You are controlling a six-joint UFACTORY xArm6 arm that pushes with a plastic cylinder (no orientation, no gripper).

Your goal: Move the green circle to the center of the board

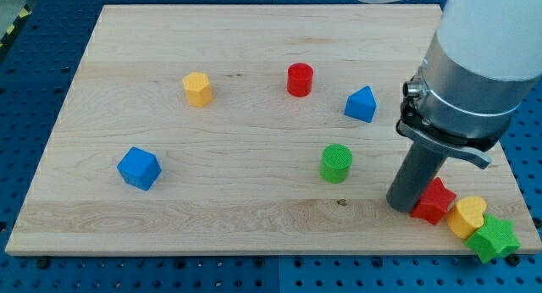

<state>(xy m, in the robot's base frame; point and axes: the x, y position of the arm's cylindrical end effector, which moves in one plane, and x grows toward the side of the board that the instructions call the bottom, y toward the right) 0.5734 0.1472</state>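
The green circle (pixel 336 163) is a short green cylinder standing on the wooden board (pixel 229 200), right of the board's middle and a little toward the view's bottom. My tip (pixel 403 202) is the lower end of the dark rod, at the view's lower right. It stands to the right of the green circle and slightly below it, with a clear gap between them. The tip is close against the left side of a red star block (pixel 435 201).
A yellow heart block (pixel 467 215) and a green star block (pixel 494 239) lie by the red star near the board's lower right corner. A blue triangular block (pixel 362 104), red cylinder (pixel 299 79), yellow hexagonal block (pixel 197 88) and blue cube (pixel 139 168) are spread over the board.
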